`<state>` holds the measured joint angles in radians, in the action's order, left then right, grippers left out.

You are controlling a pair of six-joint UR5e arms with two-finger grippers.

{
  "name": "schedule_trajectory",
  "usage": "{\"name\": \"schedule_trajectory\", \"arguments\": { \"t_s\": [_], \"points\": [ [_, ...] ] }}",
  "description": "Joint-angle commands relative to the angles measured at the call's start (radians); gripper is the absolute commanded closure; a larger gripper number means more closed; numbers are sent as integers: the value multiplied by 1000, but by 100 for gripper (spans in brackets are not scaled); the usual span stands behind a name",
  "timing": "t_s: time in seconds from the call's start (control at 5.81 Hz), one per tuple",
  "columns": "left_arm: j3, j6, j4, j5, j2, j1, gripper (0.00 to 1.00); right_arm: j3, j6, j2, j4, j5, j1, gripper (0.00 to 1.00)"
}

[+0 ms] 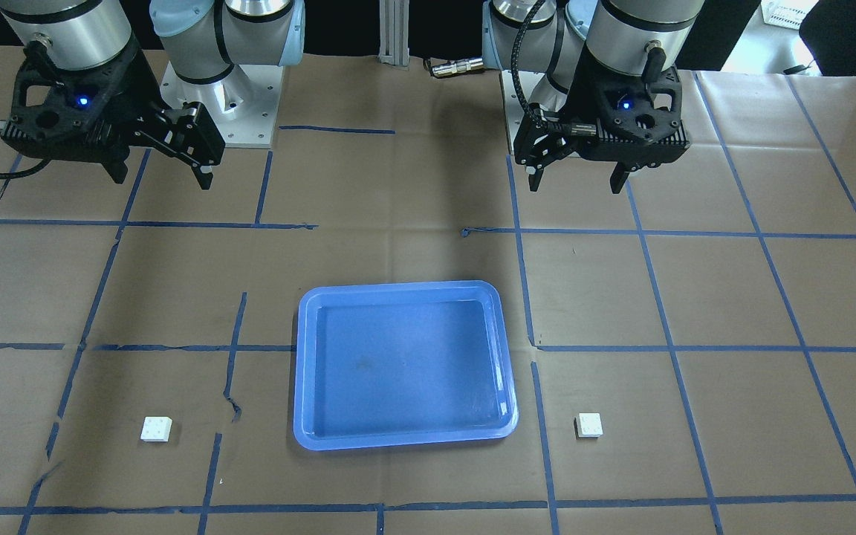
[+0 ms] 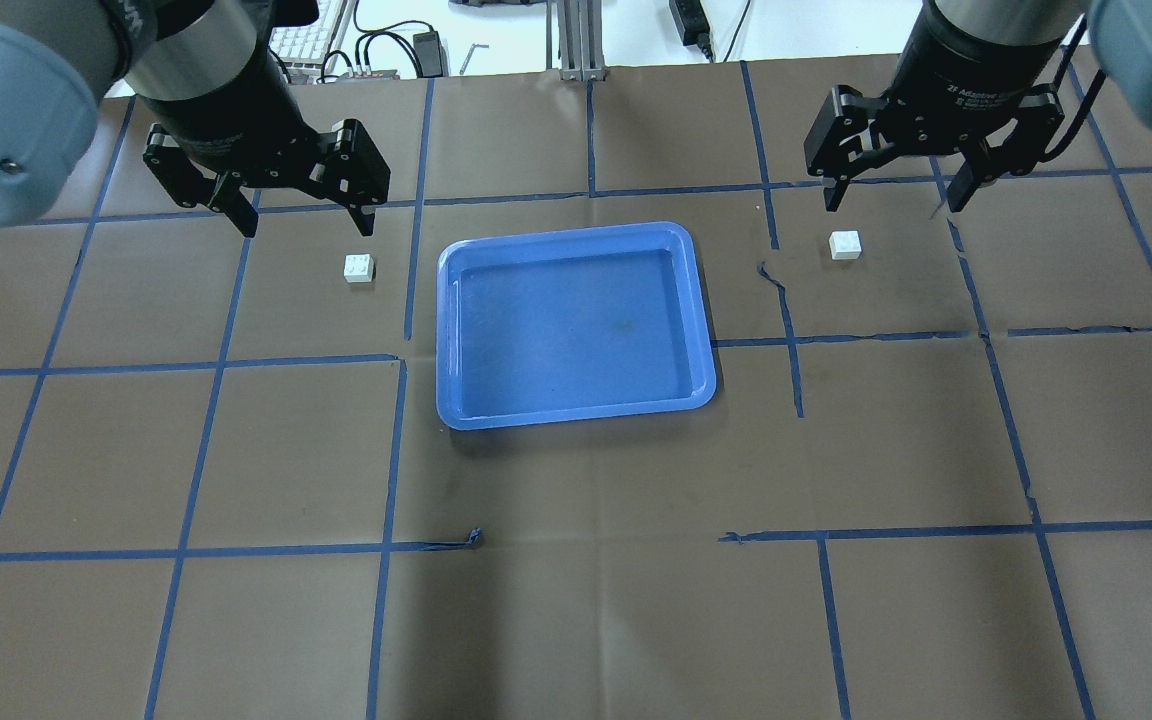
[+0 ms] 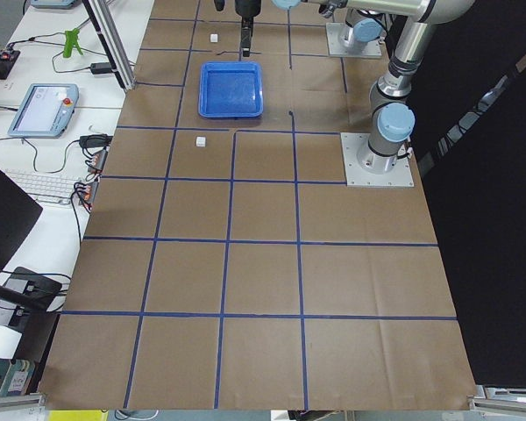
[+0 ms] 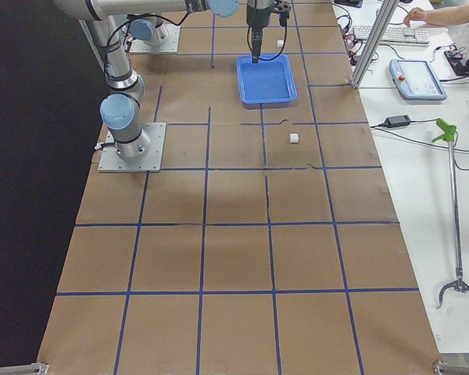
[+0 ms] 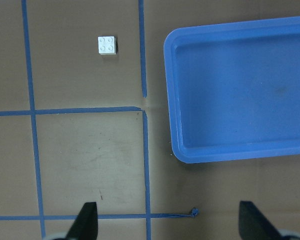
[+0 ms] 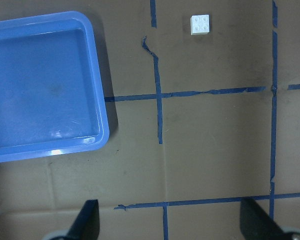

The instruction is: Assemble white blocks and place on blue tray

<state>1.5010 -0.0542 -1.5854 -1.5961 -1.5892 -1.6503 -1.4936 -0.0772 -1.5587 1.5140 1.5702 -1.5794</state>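
The task is at its first step: neither block has been picked up, and the blue tray (image 2: 568, 238) in the middle of the worktop (image 2: 576, 600) holds no block. The left block (image 2: 359, 268) sits studs up near the tray's left side. The right block (image 2: 845, 244) sits farther off its right side. Both pairs of jaws hang wide apart, holding nothing, and each block lies ahead of its jaws, not under them. Next, each arm probably needs to reach forward, drop and close on its block's sides. The wrist views cut the jaws off to mere tips, and their height is hard to judge.
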Motion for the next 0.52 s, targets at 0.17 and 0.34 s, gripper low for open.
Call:
{"name": "schedule_trajectory", "arguments": {
  "t_s": [0.17, 0.34],
  "points": [
    [4, -1, -25, -1, 14, 0, 0, 0, -27, 0, 0, 1, -1, 0],
    [4, 1, -24, -2, 14, 12, 0, -4, -27, 0, 0, 1, -1, 0]
  ]
}}
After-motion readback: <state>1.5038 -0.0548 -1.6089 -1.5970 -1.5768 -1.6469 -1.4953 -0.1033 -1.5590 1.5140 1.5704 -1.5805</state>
